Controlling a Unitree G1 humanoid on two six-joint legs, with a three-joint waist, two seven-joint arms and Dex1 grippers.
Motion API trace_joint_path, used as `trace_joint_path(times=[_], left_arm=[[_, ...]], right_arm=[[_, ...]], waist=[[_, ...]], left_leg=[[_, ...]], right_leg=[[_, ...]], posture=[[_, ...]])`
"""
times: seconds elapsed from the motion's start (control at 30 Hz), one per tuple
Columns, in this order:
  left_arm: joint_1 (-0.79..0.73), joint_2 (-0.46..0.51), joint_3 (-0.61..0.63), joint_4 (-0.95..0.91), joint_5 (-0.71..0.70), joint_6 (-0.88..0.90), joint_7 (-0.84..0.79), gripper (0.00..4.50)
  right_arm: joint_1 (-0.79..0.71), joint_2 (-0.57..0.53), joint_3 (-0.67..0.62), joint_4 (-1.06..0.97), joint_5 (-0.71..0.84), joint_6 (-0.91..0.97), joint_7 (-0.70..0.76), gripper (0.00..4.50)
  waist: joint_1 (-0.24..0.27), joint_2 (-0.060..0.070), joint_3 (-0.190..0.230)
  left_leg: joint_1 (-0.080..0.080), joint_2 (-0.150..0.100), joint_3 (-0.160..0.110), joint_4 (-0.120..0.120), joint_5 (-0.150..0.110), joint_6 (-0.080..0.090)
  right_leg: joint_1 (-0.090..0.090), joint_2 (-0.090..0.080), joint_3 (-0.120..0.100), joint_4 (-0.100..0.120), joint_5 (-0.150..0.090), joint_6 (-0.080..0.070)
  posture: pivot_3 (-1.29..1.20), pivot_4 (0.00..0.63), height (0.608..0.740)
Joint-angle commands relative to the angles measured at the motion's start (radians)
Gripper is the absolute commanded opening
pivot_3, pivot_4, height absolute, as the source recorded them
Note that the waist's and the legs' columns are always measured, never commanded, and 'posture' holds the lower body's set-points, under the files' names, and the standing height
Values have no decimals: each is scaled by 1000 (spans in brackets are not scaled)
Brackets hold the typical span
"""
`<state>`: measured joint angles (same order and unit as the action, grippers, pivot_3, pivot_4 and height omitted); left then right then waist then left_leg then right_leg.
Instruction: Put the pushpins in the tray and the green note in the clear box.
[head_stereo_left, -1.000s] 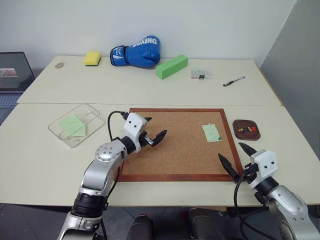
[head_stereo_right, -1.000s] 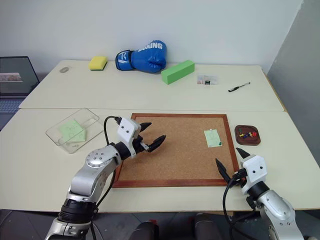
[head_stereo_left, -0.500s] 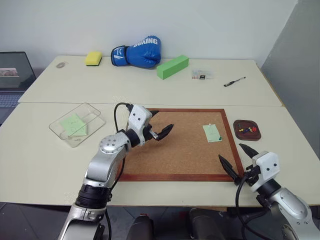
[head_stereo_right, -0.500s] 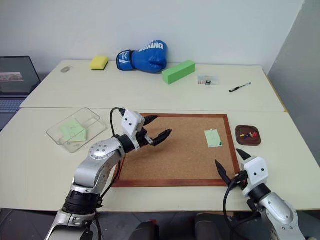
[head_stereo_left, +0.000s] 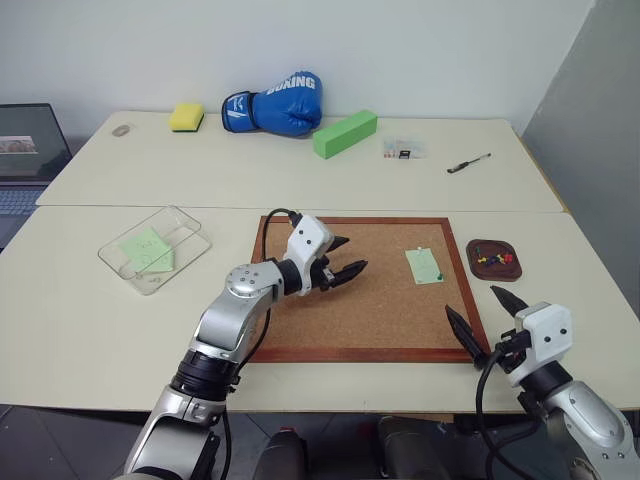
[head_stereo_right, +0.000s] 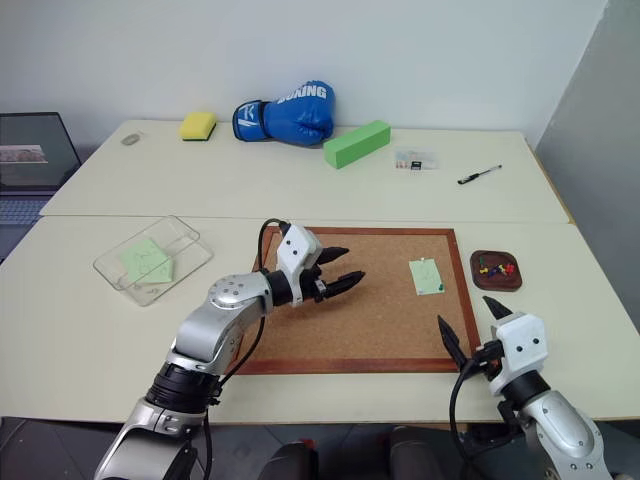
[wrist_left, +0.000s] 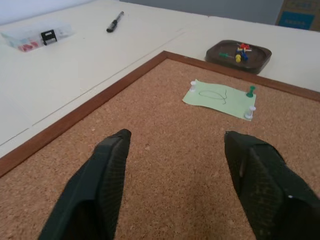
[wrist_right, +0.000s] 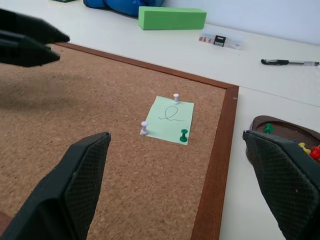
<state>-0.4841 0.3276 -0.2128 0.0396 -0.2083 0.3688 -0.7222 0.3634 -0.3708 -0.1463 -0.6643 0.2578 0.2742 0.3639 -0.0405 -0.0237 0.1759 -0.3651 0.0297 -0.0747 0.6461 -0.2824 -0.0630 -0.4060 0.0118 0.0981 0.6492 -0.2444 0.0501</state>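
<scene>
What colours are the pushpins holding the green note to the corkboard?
Two white and one green pushpins pin the green note; right wrist view shows it best.

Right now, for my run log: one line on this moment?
left gripper: open over corkboard | green note: pinned | right gripper: open

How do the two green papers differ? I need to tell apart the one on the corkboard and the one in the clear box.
The green note lies flat on the corkboard, held by three pushpins; the sheet in the clear box has none that I can see. The note bears a pen squiggle. Both are pale green.
</scene>
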Motion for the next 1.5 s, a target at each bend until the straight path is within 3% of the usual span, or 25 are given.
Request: trace_joint_path(times=[0.03,0.43,0.8,1.2,1.5], left_arm=[[-21,-15,-12,17,19,-42,-11,2265],[-40,-44,-33,127,38,-68,-62,63],[-52,-75,-66,322,98,-170,-97,63],[-56,-84,-31,322,91,-168,-86,63],[-10,-79,-35,247,86,-128,-83,63]], right_arm=[[-31,-7,-18,-44,11,30,-14,4500],[-142,-15,-20,-2,4,142,-49,4500],[-383,-34,-4,197,-2,243,-47,4500],[-725,-12,65,581,-16,300,-21,4500],[-784,6,102,726,-54,227,-4,4500]], waist=[[0,0,0],[0,0,0],[1,1,-1],[3,2,-2],[-2,3,-2]], left_leg=[[0,0,0,0,0,0],[0,0,0,0,0,0],[0,-1,0,1,0,0],[0,-1,-1,1,1,1],[0,-1,0,0,1,1]], right_leg=[[0,0,0,0,0,0],[0,0,0,0,0,0],[1,0,0,0,0,0],[1,0,0,0,1,1],[1,0,1,0,1,1]], posture=[[0,150,740],[0,150,740],[0,150,740],[0,150,740],[0,150,740]])
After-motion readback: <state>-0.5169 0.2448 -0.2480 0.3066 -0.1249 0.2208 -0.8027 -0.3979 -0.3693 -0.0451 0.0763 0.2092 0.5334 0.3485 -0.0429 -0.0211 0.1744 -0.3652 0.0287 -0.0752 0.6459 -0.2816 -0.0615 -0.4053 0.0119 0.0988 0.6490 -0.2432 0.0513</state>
